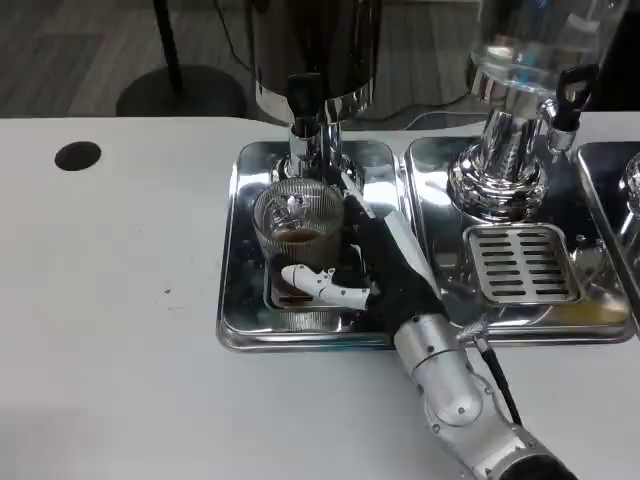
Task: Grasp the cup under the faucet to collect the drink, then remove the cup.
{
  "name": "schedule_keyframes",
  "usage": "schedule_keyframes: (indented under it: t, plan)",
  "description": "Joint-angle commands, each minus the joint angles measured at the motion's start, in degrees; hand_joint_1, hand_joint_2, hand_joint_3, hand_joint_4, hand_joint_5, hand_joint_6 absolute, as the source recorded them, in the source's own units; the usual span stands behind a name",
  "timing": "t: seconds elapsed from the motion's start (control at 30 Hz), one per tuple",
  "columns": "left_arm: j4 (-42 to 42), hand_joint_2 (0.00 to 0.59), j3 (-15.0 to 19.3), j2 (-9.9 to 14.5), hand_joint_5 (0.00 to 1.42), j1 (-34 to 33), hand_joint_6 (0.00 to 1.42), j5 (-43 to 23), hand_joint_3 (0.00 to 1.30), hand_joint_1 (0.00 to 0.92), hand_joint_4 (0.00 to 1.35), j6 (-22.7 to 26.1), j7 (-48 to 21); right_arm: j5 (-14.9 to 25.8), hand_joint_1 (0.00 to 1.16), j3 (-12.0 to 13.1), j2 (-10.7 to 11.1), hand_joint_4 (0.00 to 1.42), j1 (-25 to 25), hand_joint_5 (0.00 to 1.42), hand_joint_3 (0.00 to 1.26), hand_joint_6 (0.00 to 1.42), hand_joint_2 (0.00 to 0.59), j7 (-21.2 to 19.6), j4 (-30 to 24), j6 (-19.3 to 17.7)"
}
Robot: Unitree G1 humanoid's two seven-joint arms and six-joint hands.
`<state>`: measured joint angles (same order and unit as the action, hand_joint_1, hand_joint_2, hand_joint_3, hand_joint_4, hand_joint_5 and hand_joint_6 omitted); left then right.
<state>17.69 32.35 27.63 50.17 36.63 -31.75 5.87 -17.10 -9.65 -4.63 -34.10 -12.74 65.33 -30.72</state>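
Note:
A ribbed glass cup with brown drink in it stands on the left steel drip tray, directly below the faucet of the dark dispenser. My right hand reaches in from the lower right and grips the cup. Its white thumb lies across the cup's lower front. The other fingers run up the cup's right side toward the faucet. The cup is upright, and its base is partly hidden behind the thumb.
A second dispenser with a clear tank stands to the right on its own tray with a slotted grate. A third tray edge shows at the far right. A black round hole marks the white table at the left.

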Motion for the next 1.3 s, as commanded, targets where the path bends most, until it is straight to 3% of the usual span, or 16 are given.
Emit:
schedule_keyframes:
  t: [0.03, 0.67, 1.3]
  plan:
    - [0.3, 0.000, 0.3, -0.1, 0.00, 0.6, 0.00, 0.5, 0.00, 0.000, 0.00, -0.2, -0.6, 0.2, 0.84, 0.1, -0.6, 0.15, -0.8, 0.15, 0.03, 0.15, 0.191, -1.1, 0.2, 0.1]
    - [0.5, 0.004, 0.0, -0.4, 0.00, 0.8, 0.00, 0.2, 0.00, 0.000, 0.00, -0.8, -0.5, 0.5, 0.85, 0.4, -0.2, 0.28, 1.1, 0.27, 0.22, 0.24, 0.207, -2.5, -0.9, -0.6]
    - [0.8, 0.005, -0.3, -0.6, 0.00, 0.5, 0.00, 0.5, 0.00, 0.000, 0.00, -0.7, -0.7, 1.2, 0.85, 0.7, 0.2, 0.34, 3.0, 0.37, 0.32, 0.29, 0.207, -3.0, -1.9, -1.3]
